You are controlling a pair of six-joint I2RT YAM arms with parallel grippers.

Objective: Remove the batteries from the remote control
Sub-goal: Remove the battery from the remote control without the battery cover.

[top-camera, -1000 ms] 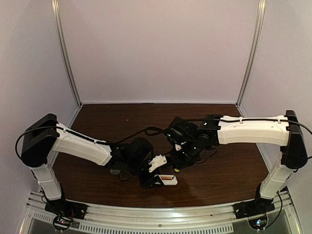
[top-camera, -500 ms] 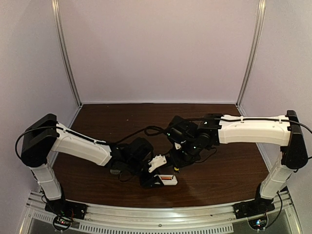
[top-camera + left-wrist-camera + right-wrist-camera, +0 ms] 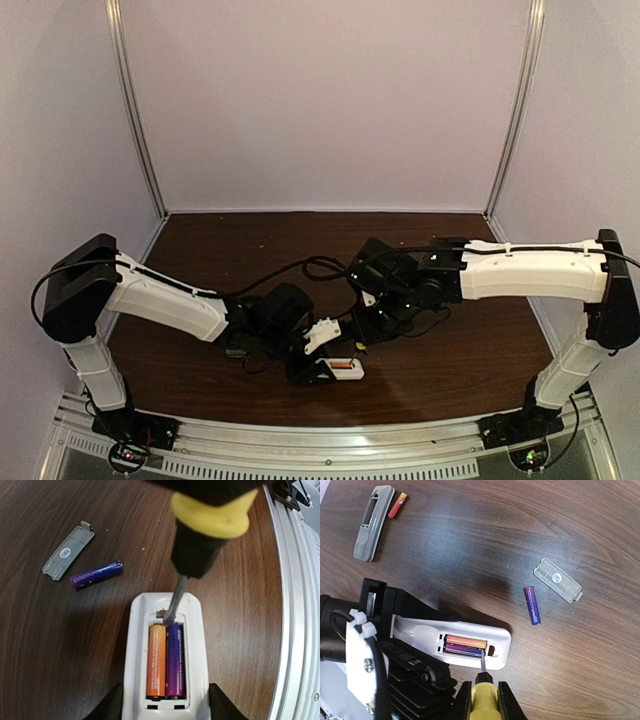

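Note:
My left gripper [image 3: 166, 708] is shut on a white remote control [image 3: 134, 645], back side up with the compartment open. An orange battery [image 3: 156, 661] and a purple battery [image 3: 175, 660] lie side by side inside it. My right gripper [image 3: 485, 703] is shut on a yellow-handled screwdriver [image 3: 483, 696]. Its blade tip [image 3: 173, 611] rests at the far end of the purple battery, between the two cells. A loose purple battery [image 3: 532, 605] lies on the table, and a red battery [image 3: 397, 506] lies farther off. From above, the remote control [image 3: 343, 370] sits near the front edge.
A grey cover plate [image 3: 557, 580] lies beside the loose purple battery. A grey second remote [image 3: 372, 523] lies next to the red battery. The metal rail [image 3: 299, 605] of the table's front edge runs close to the white remote. Cables [image 3: 318, 267] loop between the arms.
The right arm has shifted slightly to the right in the top view, with the screwdriver still at the remote. The left arm and remote have not moved.

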